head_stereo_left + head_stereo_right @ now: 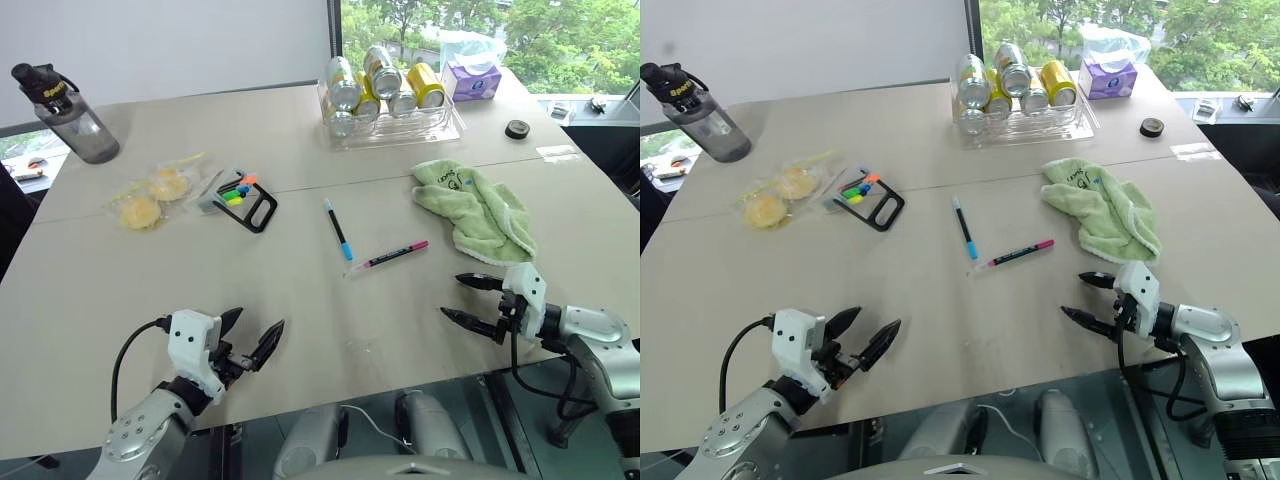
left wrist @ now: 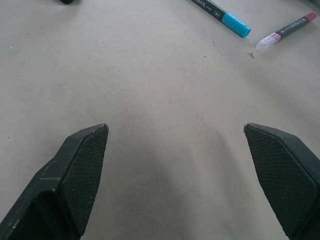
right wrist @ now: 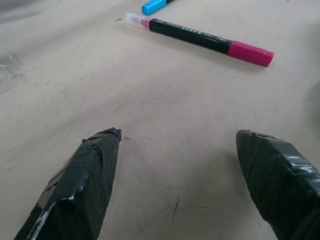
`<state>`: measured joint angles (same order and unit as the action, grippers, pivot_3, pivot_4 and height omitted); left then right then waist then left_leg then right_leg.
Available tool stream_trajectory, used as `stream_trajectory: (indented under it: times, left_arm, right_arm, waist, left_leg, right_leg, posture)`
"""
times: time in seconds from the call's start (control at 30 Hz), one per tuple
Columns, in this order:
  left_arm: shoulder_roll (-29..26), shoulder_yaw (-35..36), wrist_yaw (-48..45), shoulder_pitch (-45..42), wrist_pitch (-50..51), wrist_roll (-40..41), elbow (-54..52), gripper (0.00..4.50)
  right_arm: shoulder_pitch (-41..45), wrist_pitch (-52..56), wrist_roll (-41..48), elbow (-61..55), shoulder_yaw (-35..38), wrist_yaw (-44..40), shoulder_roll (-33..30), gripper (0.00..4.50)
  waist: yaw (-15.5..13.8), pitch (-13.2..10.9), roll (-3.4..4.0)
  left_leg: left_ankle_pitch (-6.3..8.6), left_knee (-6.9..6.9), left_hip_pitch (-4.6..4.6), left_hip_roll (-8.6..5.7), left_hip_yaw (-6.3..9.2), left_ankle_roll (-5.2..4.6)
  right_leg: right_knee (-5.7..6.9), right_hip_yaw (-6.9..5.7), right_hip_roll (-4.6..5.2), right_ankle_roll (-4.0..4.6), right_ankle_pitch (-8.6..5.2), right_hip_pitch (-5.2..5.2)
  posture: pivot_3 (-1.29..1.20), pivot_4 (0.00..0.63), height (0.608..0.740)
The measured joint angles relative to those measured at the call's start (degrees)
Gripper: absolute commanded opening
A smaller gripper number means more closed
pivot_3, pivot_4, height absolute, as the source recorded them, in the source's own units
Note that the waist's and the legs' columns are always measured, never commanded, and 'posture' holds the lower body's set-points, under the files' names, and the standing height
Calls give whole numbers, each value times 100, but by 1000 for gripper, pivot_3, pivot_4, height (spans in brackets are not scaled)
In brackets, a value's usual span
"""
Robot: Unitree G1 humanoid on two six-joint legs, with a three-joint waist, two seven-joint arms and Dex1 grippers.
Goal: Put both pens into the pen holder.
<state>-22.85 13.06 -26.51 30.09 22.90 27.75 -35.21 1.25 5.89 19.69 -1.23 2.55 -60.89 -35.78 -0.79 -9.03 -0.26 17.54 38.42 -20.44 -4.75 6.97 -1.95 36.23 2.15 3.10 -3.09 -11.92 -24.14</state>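
Two pens lie loose in the middle of the beige table (image 1: 300, 300): a black pen with light-blue ends (image 1: 338, 229) and, just right of it, a dark pen with a magenta end (image 1: 389, 258) and a whitish cap. The pen holder (image 1: 238, 197), a small clear box with a black loop frame and orange, green and blue marker tips, sits to the left of the pens. My left gripper (image 1: 251, 338) hovers open near the table's front edge. My right gripper (image 1: 462, 300) is open too, at the front right, short of the magenta pen (image 3: 200, 36).
A clear tray of drink cans (image 1: 385, 95) stands at the back, with a tissue box (image 1: 472, 78) beside it. A green cloth (image 1: 475, 208) lies right of the pens. Wrapped yellow snacks (image 1: 150, 196) and a dark water bottle (image 1: 65, 112) are on the left.
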Motion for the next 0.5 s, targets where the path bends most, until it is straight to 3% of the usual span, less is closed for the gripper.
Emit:
stream_trajectory:
  times: [0.5]
  left_arm:
    - [4, -25, -213, -70, -259, -99, 176, 4456]
  right_arm:
    - [0, -124, -19, 9, 0, 15, 20, 3925]
  waist:
    - [1, 0, 0]
  left_leg:
    - [0, 0, 0, 0, 0, 0]
  right_leg:
    - [0, 0, 0, 0, 0, 0]
  posture:
    - [0, 150, 739]
